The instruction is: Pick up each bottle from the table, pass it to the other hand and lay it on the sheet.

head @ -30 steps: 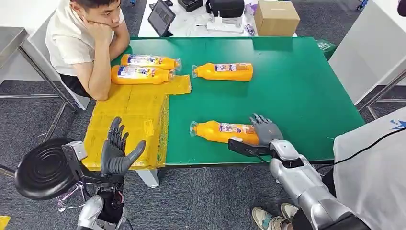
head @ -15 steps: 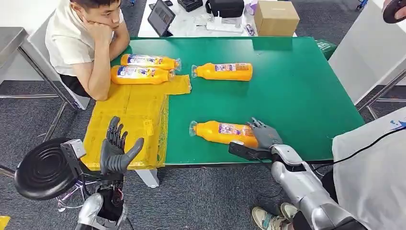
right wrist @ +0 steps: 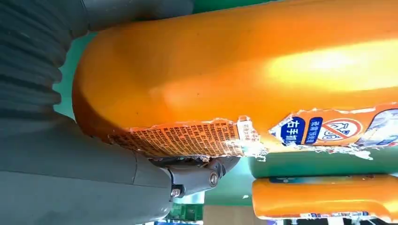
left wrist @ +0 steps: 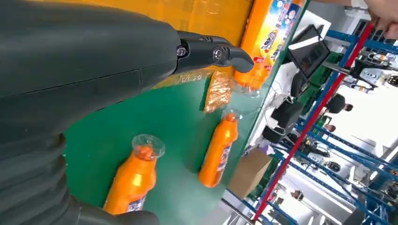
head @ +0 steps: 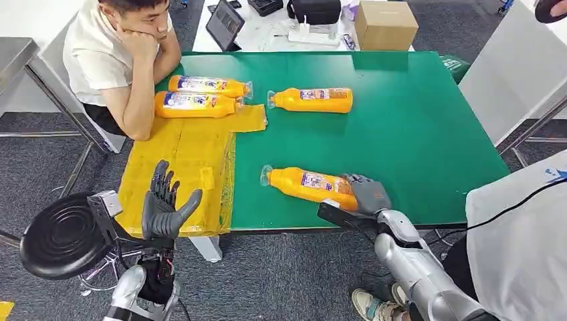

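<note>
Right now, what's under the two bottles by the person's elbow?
The yellow sheet lies under the nearer bottle; past its edge, under the other, green table. The sheet hides what lies beneath it.

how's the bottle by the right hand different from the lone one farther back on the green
The near bottle has the right hand wrapped around its base and lies slightly askew; the far bottle lies untouched and square to the table edge. The near bottle's label looks torn in the right wrist view. Both are orange, on their sides, caps pointing toward the yellow sheet.
</note>
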